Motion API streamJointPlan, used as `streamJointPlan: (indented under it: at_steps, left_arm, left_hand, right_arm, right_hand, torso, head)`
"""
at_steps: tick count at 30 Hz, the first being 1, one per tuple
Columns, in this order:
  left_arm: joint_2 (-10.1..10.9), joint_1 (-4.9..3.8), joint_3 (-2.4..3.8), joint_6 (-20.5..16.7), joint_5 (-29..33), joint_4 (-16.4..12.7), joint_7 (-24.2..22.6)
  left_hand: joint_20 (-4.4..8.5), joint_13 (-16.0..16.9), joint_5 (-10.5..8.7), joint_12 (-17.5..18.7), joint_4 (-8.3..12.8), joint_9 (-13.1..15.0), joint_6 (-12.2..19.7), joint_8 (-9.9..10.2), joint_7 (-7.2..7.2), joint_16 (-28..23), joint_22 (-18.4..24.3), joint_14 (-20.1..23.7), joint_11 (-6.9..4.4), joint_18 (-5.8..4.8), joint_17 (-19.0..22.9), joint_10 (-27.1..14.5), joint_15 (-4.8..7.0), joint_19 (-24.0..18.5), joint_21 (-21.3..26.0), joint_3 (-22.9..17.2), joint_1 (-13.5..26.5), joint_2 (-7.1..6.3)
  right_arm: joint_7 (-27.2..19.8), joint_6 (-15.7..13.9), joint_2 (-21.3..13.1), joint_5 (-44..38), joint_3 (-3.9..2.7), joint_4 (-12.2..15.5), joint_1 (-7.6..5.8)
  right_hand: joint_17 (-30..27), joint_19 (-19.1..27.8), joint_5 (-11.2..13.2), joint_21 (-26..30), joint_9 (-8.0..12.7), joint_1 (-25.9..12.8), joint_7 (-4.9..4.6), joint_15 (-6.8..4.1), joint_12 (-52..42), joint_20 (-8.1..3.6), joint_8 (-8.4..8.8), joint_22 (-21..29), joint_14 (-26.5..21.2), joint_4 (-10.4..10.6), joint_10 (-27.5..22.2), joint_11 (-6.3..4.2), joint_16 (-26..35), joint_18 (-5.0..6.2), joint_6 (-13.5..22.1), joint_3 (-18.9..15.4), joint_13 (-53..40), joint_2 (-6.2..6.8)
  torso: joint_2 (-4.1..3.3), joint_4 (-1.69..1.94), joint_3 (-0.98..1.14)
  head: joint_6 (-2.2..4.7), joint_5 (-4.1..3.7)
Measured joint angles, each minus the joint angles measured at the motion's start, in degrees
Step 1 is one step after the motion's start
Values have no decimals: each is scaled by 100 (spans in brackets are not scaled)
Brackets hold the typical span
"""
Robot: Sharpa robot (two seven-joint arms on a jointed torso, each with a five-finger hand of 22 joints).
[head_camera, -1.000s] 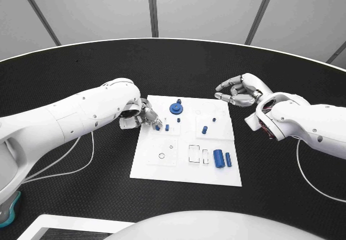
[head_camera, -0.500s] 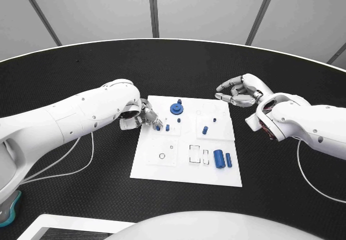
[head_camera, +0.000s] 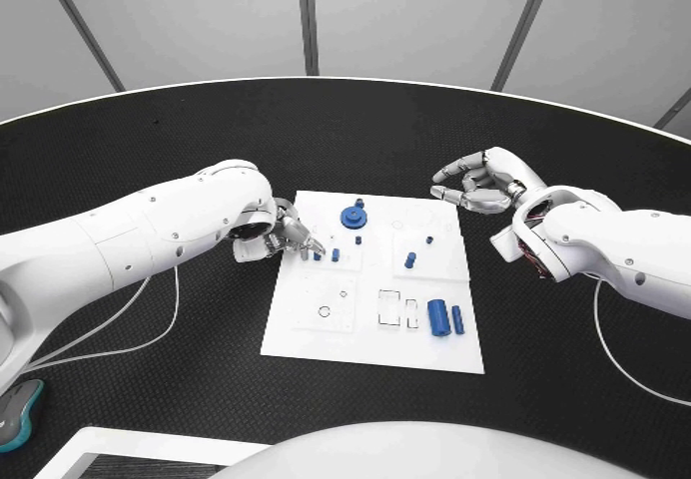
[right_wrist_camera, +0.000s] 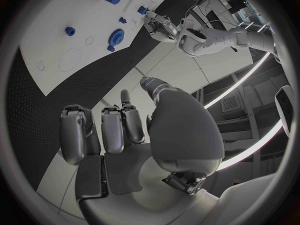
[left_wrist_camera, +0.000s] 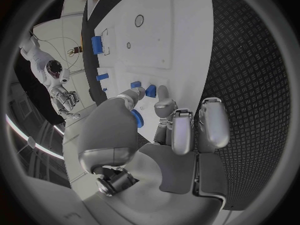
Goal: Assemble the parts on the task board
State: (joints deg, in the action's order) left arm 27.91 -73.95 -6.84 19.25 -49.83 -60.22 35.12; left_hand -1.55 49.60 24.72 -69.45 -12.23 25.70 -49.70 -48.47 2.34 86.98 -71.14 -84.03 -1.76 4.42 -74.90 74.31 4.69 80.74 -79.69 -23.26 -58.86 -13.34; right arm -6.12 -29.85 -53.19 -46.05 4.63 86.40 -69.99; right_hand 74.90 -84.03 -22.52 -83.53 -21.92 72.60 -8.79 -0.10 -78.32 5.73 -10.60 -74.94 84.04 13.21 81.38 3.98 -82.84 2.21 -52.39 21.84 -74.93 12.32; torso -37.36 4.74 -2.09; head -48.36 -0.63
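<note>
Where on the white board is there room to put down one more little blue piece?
The board's near strip, below the slots, is bare, and so is its near-left corner. The far half is crowded: the gear, small pegs and the left robot hand are there. Two blue cylinders fill the near-right part.

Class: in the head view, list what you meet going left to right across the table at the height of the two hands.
left hand → small blue pegs → blue gear → task board → right hand
</note>
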Motion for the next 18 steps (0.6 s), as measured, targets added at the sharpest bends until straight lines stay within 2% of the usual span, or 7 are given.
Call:
streamJointPlan:
  at_steps: [6,12,18]
  left_arm:
    - [76,-6,3,-43,127,-90,-7]
    - [161,-45,20,-162,414,-182,-89]
    - [252,-89,108,-334,675,-291,-252]
  left_hand:
    - [0,-7,-194,0,-122,-24,1,4,0,0,1,0,0,0,0,0,0,0,0,88,-83,25]
    - [0,-124,-254,40,-185,-41,2,4,0,0,64,0,22,0,0,-22,0,0,0,118,-161,7]
    - [-22,-300,-254,146,-221,-66,60,4,58,0,157,0,44,0,0,-148,0,-22,78,155,-290,-3]
  right_arm:
    - [-3,-2,1,0,0,-5,0]
    - [-7,-10,3,0,0,-8,0]
    - [-9,-13,6,0,0,-16,0]
  right_hand:
    - [0,0,0,0,0,0,0,0,0,0,0,0,0,0,0,0,0,0,0,0,0,0]
    - [3,0,0,0,0,0,0,0,0,0,0,1,0,0,0,0,0,0,0,0,1,0]
    - [4,0,0,0,0,0,0,0,0,0,0,1,0,0,0,0,0,0,0,0,1,0]
  torso:
    - [-3,-3,0]
    - [-4,-2,-3]
    - [-4,-1,-3]
  head:
    - [13,3]
    - [30,8]
    - [46,7]
